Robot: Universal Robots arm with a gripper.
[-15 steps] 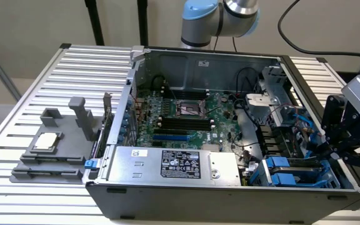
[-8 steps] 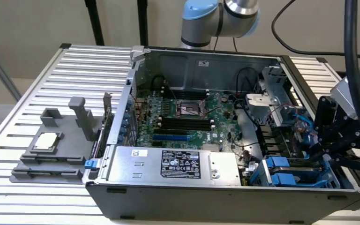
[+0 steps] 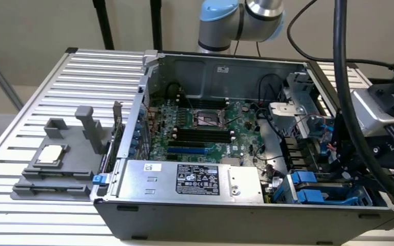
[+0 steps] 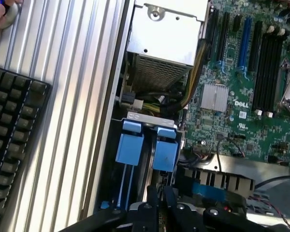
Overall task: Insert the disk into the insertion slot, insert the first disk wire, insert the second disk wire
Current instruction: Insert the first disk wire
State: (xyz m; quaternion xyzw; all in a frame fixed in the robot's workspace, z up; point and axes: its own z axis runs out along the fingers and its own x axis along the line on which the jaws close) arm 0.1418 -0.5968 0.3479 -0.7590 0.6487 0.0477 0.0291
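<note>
The insertion slot (image 3: 315, 188) is the grey drive cage with blue tabs in the case's front corner, at the exterior view's right. In the wrist view its two blue tabs (image 4: 130, 144) and rails lie just beyond my gripper (image 4: 160, 197). The black fingers (image 4: 152, 195) stand close together with only a thin slit between them, and something thin is likely held there. My arm's wrist block (image 3: 387, 128) hangs over the case's right wall, above the cage. The disk's white label is hidden. A thin red wire (image 4: 228, 209) lies beside the gripper.
The silver power supply box (image 3: 190, 179) fills the case front beside the cage. The motherboard (image 3: 204, 130) with its black CPU socket (image 3: 207, 119) lies behind. A grey fixture (image 3: 53, 164) sits on the slatted table. A keyboard (image 4: 14, 140) and a hand (image 4: 1, 15) are outside the case.
</note>
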